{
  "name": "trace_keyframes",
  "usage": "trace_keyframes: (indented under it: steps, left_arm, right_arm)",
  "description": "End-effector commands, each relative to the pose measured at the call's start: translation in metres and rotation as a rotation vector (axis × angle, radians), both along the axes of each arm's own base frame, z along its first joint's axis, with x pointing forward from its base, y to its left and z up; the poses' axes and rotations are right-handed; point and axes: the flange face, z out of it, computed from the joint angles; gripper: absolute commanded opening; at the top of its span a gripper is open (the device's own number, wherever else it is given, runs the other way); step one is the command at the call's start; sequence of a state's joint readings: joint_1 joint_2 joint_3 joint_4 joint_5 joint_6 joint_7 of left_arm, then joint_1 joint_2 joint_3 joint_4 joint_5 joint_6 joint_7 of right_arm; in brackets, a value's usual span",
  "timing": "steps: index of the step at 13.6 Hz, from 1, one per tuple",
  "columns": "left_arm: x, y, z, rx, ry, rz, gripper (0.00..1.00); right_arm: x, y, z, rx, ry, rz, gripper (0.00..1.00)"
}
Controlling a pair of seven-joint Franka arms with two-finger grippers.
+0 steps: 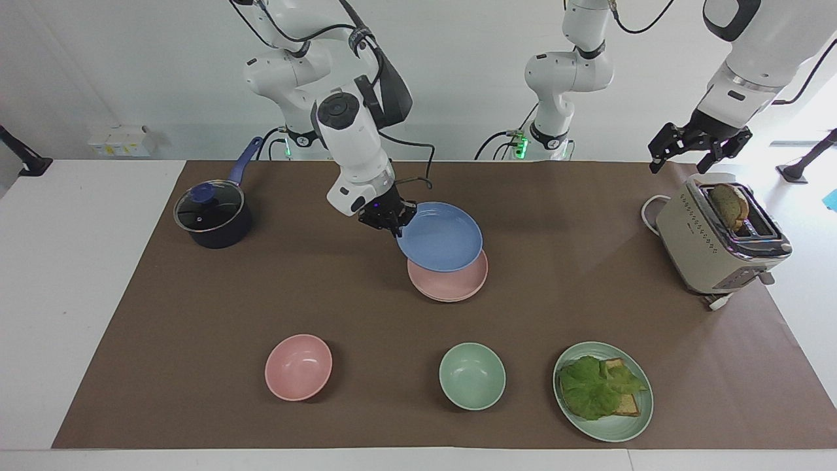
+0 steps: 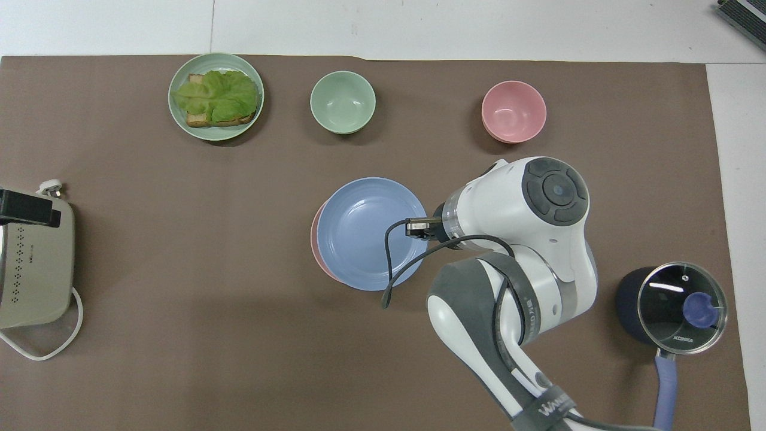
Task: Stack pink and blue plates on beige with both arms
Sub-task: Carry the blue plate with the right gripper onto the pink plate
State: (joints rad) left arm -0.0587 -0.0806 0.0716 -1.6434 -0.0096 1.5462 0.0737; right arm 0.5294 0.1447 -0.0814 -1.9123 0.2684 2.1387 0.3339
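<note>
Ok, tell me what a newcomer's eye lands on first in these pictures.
First, the right gripper at mid-table, shut on the rim of the blue plate, which it holds tilted over the pink plate. Next, the left gripper, open and waiting above the toaster with its slice of bread, at the left arm's end of the table.

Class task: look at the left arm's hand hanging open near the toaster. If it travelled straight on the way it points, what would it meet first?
Probably the toaster: the left hand, open, points down over its end nearer the robots. Depth is unclear, so it might land on the table beside it.
</note>
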Motion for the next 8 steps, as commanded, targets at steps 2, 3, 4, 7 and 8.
trace_keyframes:
  steps: [2,3,4,7,8]
  left_arm:
    - [-0.007,0.003,0.003,0.018,-0.01,-0.005,1.0]
    - [-0.007,0.003,0.003,0.018,-0.01,-0.004,1.0]
    - [-0.007,0.003,0.003,0.018,-0.01,-0.004,1.0]
    - [-0.007,0.003,0.003,0.018,-0.01,-0.005,1.0]
    - [-0.007,0.003,0.003,0.018,-0.01,-0.005,1.0]
  right_arm:
    - [0.0,0.003,-0.012,0.016,0.014,-0.016,0.0]
    - [0.0,0.012,-0.019,0.016,0.006,-0.009,0.0]
    - [0.002,0.013,-0.026,0.014,0.002,-0.012,0.0]
    - [-0.005,0.012,-0.045,-0.004,0.016,0.033,0.0]
    - [-0.003,0.012,-0.049,-0.003,0.006,0.033,0.0]
